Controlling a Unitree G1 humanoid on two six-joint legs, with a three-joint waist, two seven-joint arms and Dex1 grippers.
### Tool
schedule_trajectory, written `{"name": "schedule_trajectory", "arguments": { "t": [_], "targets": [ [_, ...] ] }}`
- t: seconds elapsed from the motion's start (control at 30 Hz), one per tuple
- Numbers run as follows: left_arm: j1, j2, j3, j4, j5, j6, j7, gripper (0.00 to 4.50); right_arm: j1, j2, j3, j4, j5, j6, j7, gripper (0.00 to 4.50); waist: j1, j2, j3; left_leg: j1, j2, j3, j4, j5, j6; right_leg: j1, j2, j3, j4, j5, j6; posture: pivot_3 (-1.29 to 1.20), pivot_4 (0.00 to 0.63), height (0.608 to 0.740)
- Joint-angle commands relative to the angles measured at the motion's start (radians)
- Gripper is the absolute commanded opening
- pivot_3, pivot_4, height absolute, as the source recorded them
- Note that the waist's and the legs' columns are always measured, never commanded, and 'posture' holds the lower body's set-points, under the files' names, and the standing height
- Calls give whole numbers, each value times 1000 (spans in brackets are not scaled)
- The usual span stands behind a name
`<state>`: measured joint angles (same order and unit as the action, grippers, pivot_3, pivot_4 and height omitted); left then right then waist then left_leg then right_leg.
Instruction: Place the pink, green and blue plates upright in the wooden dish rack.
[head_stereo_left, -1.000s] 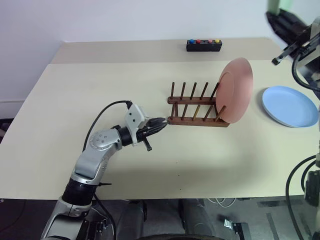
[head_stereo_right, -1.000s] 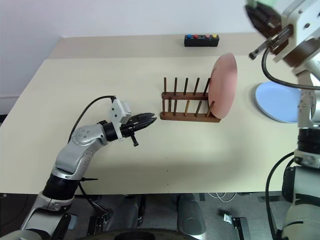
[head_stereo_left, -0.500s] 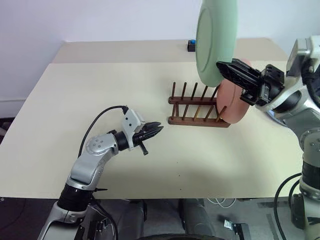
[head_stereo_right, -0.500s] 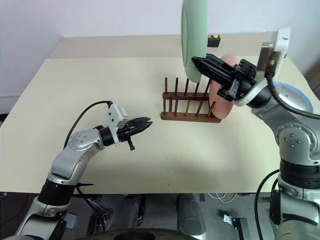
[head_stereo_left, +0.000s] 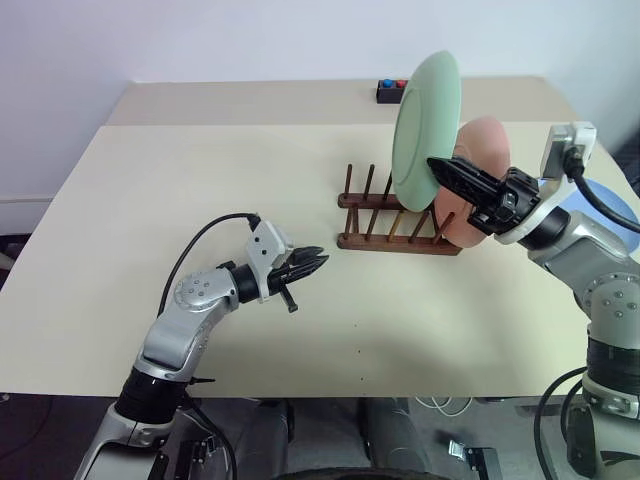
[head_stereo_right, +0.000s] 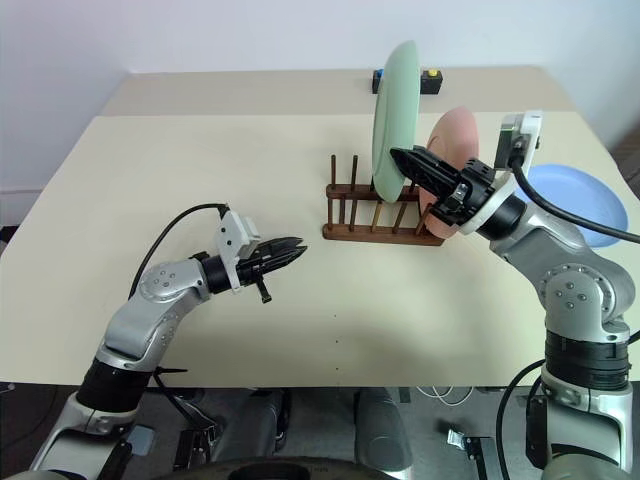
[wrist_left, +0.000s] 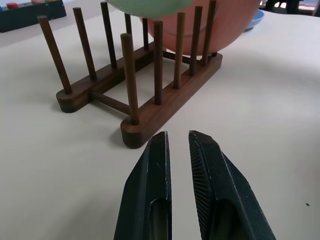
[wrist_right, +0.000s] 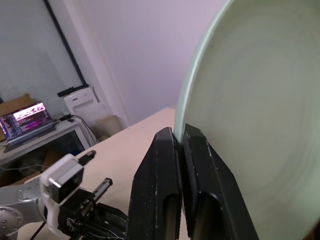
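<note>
Pink plate (head_stereo_left: 484, 180) was racked, right gripper (head_stereo_right: 408, 166) clamped green plate (head_stereo_left: 425, 118) above rack (head_stereo_left: 390, 215), blue plate (head_stereo_right: 590, 200) at 3 o'clock left, left gripper (head_stereo_left: 315, 262) clenched empty.

Dark wooden pegged dish rack (head_stereo_left: 392, 213) mid-table, salmon-pink round plate (head_stereo_left: 484, 150) upright at its right end, mint-green round plate (head_stereo_left: 424, 128) held upright above it, light-blue round plate (head_stereo_right: 583, 197) flat near the table's right edge.

The small dish rack of dark reddish-brown wood (wrist_left: 150, 107) has a smooth finish with a soft sheen on its round pegs. The pale mint green round plate (head_stereo_left: 424, 118), the salmon pink round plate (head_stereo_left: 482, 150) and the light blue round plate (head_stereo_right: 585, 195) look matt. The cream table top (head_stereo_left: 200, 200) is smooth and matt. The black gripper fingers (wrist_left: 217, 200) look like matt plastic, with finely ribbed inner faces.
</note>
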<state>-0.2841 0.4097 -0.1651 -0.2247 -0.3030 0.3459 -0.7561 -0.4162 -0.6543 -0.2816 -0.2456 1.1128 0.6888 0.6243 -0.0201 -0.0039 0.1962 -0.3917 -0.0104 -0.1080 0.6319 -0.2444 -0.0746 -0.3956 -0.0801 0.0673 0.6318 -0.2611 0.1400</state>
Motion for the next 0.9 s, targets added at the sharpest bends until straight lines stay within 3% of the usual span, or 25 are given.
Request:
{"name": "schedule_trajectory", "arguments": {
  "t": [0.03, 0.23, 0.33, 0.57, 0.9],
  "targets": [
    [1, 5, 6, -36, 3, -1, 6, 598, -17, 9, -27, 0, 9, 8, -3, 14, 1, 0, 0, 0, 0, 0, 0, 0, 0, 0, 0, 0, 0, 0, 0, 0, 150, 734],
    [2, 3, 6, -38, 7, 0, 8, 598, -19, 16, -29, 15, 1, 16, -9, 14, 1, 0, 0, 0, 0, 0, 0, 0, 0, 0, 0, 0, 0, 0, 0, 0, 150, 734],
    [1, 2, 6, -36, 8, -1, 10, 598, -21, 20, -30, 20, -7, 16, -14, 938, 1, 0, 0, 0, 0, 0, 0, 0, 0, 0, 0, 0, 0, 0, 0, 0, 150, 734],
    [0, 1, 3, -36, 7, -2, 11, 598, -26, 21, -34, 7, -33, -4, -17, 4456, 1, 0, 0, 0, 0, 0, 0, 0, 0, 0, 0, 0, 0, 0, 0, 0, 150, 734],
    [-4, 1, 0, -34, 4, 1, 9, 598, -77, -9, -25, -30, -127, -45, -13, 4456, 1, 0, 0, 0, 0, 0, 0, 0, 0, 0, 0, 0, 0, 0, 0, 0, 150, 734]
  ]
}}
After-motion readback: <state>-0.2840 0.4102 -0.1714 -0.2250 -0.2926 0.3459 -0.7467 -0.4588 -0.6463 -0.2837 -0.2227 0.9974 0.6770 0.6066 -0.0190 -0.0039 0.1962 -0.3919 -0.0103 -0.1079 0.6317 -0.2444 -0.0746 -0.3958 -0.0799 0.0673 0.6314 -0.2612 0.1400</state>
